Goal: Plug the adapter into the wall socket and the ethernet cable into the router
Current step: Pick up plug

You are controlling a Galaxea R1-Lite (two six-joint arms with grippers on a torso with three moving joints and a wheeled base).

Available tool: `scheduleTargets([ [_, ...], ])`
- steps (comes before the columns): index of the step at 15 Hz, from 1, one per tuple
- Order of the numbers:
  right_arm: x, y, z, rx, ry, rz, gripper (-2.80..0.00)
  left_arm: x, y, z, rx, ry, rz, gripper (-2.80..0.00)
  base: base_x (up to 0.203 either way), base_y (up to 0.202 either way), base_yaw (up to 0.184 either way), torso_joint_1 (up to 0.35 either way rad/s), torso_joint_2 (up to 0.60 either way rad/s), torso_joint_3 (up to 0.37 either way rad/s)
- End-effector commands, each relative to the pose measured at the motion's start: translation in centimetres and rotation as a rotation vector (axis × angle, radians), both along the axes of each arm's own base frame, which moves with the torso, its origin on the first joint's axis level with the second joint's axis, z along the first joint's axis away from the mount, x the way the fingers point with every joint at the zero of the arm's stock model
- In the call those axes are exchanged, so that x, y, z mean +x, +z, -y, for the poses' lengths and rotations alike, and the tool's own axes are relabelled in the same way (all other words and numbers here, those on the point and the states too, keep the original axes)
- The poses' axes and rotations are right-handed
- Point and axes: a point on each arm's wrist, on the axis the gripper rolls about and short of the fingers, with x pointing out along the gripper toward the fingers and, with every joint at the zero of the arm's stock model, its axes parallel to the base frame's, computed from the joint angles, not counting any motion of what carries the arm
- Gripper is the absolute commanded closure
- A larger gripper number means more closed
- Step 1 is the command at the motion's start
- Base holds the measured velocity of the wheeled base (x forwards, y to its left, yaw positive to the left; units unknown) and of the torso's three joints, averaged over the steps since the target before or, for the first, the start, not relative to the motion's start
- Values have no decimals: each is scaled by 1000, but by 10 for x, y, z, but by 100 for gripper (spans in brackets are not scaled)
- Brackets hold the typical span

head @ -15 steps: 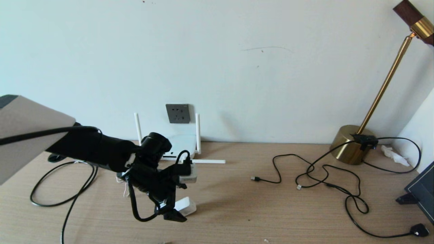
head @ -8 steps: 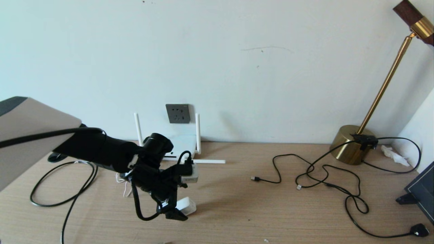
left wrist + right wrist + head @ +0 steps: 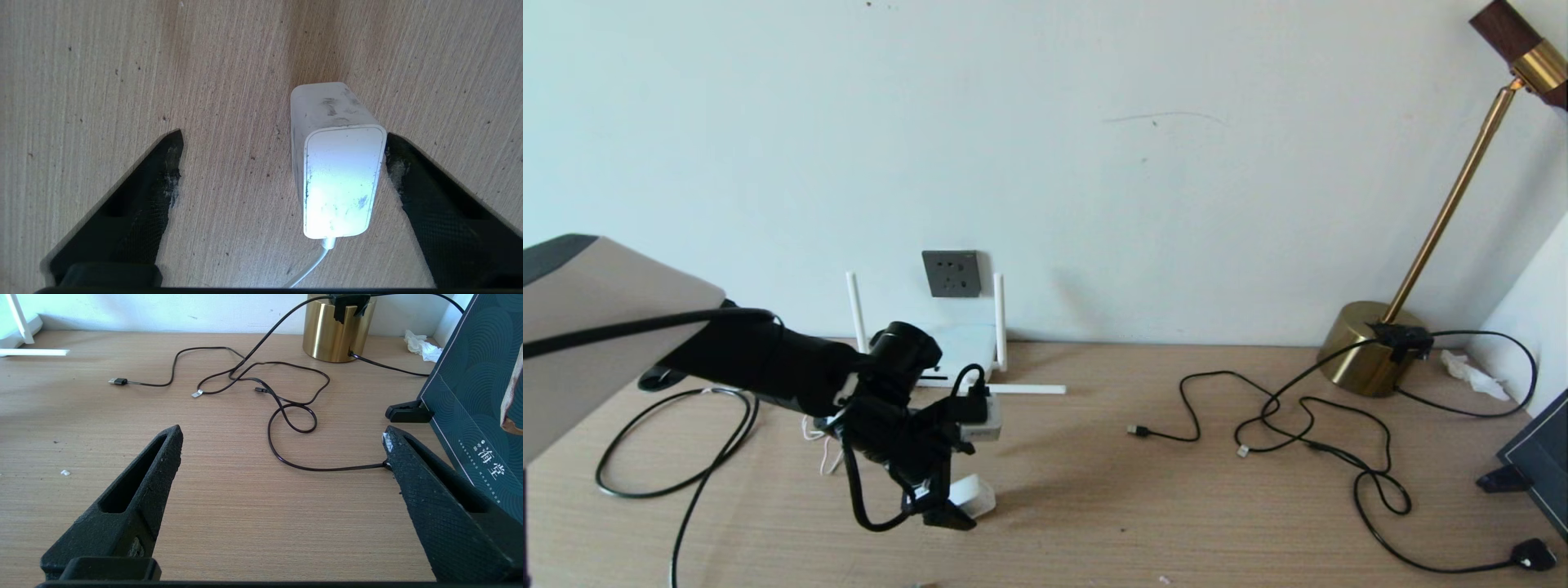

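The white adapter (image 3: 977, 496) lies on the wooden table in front of the router (image 3: 961, 341), its thin white cord trailing back towards my left wrist. My left gripper (image 3: 947, 508) points down over it, open. In the left wrist view the adapter (image 3: 341, 179) sits between the jaws of the left gripper (image 3: 282, 139), close against one finger and well apart from the other. The dark grey wall socket (image 3: 952, 273) is on the wall above the router. The thick black ethernet cable (image 3: 717, 464) loops on the table at the left. My right gripper (image 3: 282, 433) hangs open over bare table.
Thin black cables (image 3: 1307, 404) sprawl across the right half of the table, running to a brass lamp base (image 3: 1368, 347). A dark box (image 3: 478, 396) stands at the right edge on a black clip. Crumpled tissue (image 3: 1470, 374) lies by the wall.
The left arm has crept slightly towards the right of the head view, and its gripper stays over the adapter. The adapter has not moved.
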Motion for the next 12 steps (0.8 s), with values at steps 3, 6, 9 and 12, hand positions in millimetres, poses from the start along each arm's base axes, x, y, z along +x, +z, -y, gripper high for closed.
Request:
scheduleTargets([
  [3, 0, 0, 0, 0, -1, -1, -280, 0, -3, 1, 3, -8, -8, 0, 0, 0, 0, 0, 0, 0],
  [6, 0, 0, 0, 0, 1, -1, -280, 0, -6, 3, 5, -13, -17, 0, 0, 0, 0, 0, 0, 0],
  [9, 0, 0, 0, 0, 0, 0, -280, -1, -5, 3, 5, -17, -16, 0, 0, 0, 0, 0, 0, 0],
  [12, 0, 0, 0, 0, -1, -1, -280, -10, 10, -1, -14, -15, 20, 0, 0, 0, 0, 0, 0, 0],
])
